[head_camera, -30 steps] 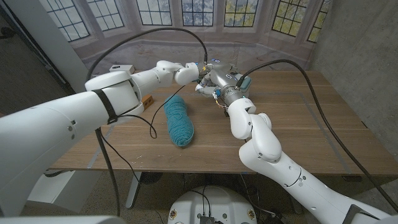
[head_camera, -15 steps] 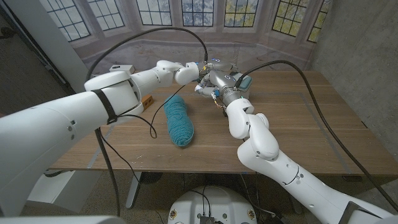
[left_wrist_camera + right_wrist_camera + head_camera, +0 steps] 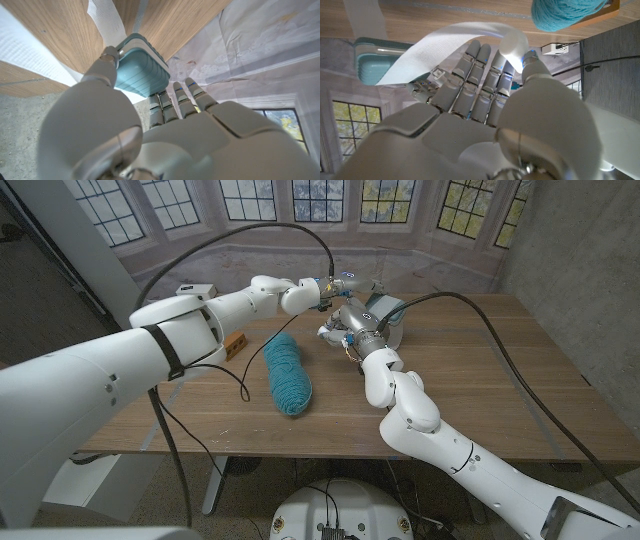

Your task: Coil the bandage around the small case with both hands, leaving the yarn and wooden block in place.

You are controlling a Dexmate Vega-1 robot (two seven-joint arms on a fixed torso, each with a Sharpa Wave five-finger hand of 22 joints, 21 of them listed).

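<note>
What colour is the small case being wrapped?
Pale teal with ribbed sides; the small case shows best in the left wrist view.

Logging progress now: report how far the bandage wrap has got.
Done: bandage already lies against the small case. In hand: left hand holds the case, right hand pinches the strip. Left: more turns. Yarn and wooden block sit apart.

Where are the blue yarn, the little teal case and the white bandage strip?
yarn (image 3: 287, 375), head view, middle of the skein.
teal case (image 3: 141, 71), left wrist view, its ribbed side.
bandage (image 3: 445, 44), right wrist view, middle of the curving strip.
</note>
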